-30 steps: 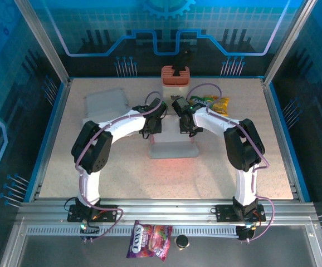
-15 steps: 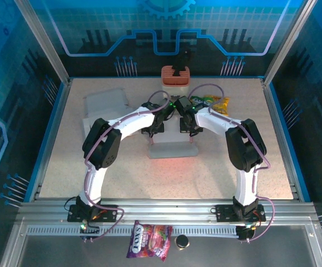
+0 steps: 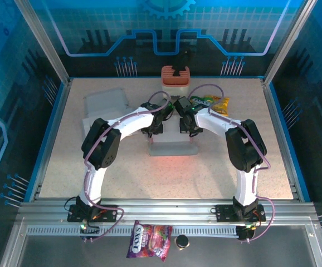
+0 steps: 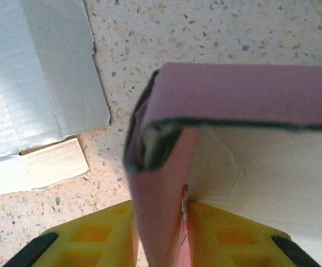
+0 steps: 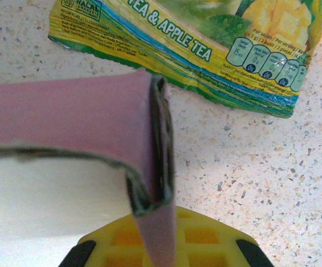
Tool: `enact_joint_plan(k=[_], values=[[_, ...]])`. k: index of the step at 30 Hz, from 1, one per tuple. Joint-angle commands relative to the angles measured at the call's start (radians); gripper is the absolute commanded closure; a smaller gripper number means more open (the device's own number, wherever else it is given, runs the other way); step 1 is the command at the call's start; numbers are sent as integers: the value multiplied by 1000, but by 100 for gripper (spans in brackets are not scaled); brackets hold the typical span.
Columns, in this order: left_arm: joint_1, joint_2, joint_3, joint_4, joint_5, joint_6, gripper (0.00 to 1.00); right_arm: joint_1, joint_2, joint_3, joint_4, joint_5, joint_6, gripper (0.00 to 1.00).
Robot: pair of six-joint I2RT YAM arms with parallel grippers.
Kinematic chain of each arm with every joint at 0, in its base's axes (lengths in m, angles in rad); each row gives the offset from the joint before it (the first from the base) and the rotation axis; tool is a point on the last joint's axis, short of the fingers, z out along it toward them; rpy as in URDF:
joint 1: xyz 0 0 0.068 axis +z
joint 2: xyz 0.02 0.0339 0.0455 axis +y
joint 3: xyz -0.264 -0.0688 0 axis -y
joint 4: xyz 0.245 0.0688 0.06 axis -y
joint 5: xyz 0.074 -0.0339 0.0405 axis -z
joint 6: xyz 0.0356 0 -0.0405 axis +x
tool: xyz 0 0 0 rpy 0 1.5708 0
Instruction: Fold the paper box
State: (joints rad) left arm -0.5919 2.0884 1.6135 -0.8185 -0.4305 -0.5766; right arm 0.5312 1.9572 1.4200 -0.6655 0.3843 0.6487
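While our right tool [image 5: 160, 242] pinches the box [image 3: 172, 146] and we cannot tell if the left tool [image 4: 160, 225] grips, slack could unfold its wall.

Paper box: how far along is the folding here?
Done: the box has both side walls up, doubled over at the corners. In hand: the right gripper pinches one wall; the left gripper straddles the other, grip unclear. Left: letting go; the top stands open.

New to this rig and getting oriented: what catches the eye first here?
The pink paper box at the scene's centre, with the left gripper and right gripper each straddling one of its side walls. Next, the bright tea packet lying just beyond the right gripper.
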Motion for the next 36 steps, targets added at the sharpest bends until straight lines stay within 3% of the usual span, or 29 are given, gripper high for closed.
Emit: enact_joint_plan(k=[1,11,15,17,27,36], values=[[19,-65,-28,21,71,11,71,20,35,-35,-36,-19,28,100],[45,-64,-94,54,139,3,77,20,40,-24,-40,-20,24,100],[48,-43,-84,61,114,3,96,23,42,-23,-42,-21,23,100],[48,-32,-73,53,108,-2,100,24,43,-21,-45,-19,23,100],[0,79,47,-176,-67,-99,100,26,48,-13,-51,-11,29,100],[-6,117,84,-216,-94,-116,100,32,51,-13,-42,-21,29,100]])
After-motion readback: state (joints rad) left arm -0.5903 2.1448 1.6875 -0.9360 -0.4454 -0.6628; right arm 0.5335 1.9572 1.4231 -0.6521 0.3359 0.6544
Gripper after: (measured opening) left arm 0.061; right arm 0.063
